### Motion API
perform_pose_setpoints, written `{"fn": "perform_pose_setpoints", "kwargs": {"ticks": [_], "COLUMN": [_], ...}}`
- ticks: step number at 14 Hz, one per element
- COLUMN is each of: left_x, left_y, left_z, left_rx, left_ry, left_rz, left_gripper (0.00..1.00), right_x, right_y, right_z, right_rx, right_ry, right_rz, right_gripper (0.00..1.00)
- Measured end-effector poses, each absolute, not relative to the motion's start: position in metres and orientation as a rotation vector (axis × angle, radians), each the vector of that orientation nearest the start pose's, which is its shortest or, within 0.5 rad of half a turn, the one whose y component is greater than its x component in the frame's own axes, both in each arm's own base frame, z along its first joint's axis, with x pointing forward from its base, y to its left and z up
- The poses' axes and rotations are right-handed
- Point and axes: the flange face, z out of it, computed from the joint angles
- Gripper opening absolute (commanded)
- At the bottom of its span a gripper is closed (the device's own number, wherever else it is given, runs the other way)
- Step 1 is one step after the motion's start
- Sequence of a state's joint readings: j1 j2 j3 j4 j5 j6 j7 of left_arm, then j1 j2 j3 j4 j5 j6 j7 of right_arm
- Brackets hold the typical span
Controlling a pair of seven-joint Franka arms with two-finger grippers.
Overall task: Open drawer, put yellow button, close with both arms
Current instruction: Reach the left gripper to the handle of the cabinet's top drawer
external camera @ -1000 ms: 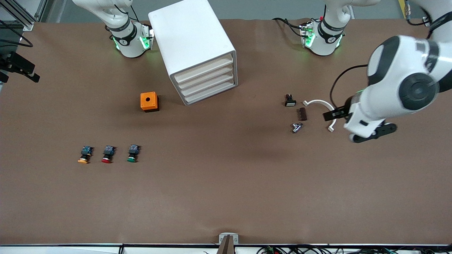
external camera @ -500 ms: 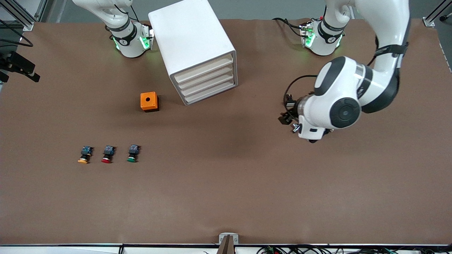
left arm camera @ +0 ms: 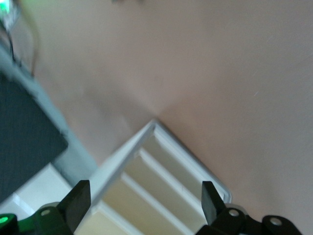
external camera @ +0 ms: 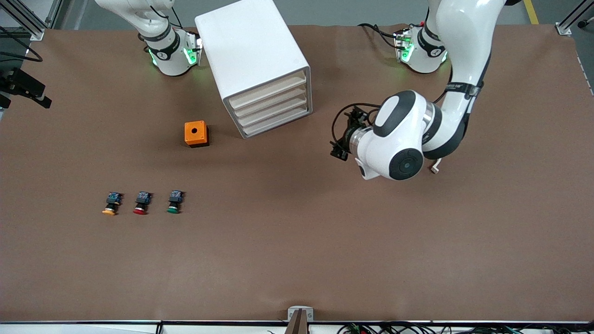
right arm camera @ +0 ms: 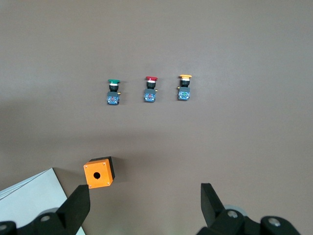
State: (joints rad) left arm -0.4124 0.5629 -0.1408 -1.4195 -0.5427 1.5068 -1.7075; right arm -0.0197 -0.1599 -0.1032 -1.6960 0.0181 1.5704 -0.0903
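A white four-drawer cabinet (external camera: pixel 253 65) stands at the upper centre of the front view on the brown surface (external camera: pixel 297 260), its drawer fronts turned toward the lower right of that frame. The drawer (external camera: pixel 267 91), uppermost of the four, sits flush and closed. The left arm (external camera: pixel 417 125) reaches down from its base at the upper right of the front view, and the left hand (external camera: pixel 341 139) hangs over bare surface just beside the cabinet's drawer fronts, toward the left arm's end. In the left wrist view its two black fingers (left arm camera: pixel 78 200) stand wide apart with nothing between them, and the stacked drawer fronts fill the gap at the bottom of that frame. The yellow button (external camera: pixel 110 204) lies at the lower left of the front view, well apart from the cabinet and nearer to the camera, at the end of a short row with a red button (external camera: pixel 141 203) in the middle and a green button (external camera: pixel 174 202) closest to the centre. An orange box (external camera: pixel 196 133) with a round hole in its top sits between that row and the cabinet. The right arm (external camera: pixel 153 32) waits near its base at the upper left of the front view. The right hand (right arm camera: pixel 144 215) is high up at the left edge of that frame, fingers spread and empty, with the three buttons showing in the upper half of the right wrist view.
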Motion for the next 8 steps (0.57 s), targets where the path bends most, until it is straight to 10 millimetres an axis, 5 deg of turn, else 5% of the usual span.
{"fn": "perform_pose_setpoints", "kwargs": {"ticks": [7, 8], "left_x": [0.491, 0.49], "left_y": [-0.457, -0.461], "left_z": [0.326, 0.319], "left_rx": [-1.725, -1.625], "left_ry": [-1.846, -1.87], "left_rz": [1.174, 1.225], "left_gripper": [1.0, 0.9], "right_x": [0.5, 0.5], "right_y": [-0.065, -0.065], "right_z": [0.65, 0.65], "right_rx": [-3.11, -3.11], "right_ry": [0.052, 0.052], "right_rz": [-0.06, -0.06], "right_gripper": [1.0, 1.0]}}
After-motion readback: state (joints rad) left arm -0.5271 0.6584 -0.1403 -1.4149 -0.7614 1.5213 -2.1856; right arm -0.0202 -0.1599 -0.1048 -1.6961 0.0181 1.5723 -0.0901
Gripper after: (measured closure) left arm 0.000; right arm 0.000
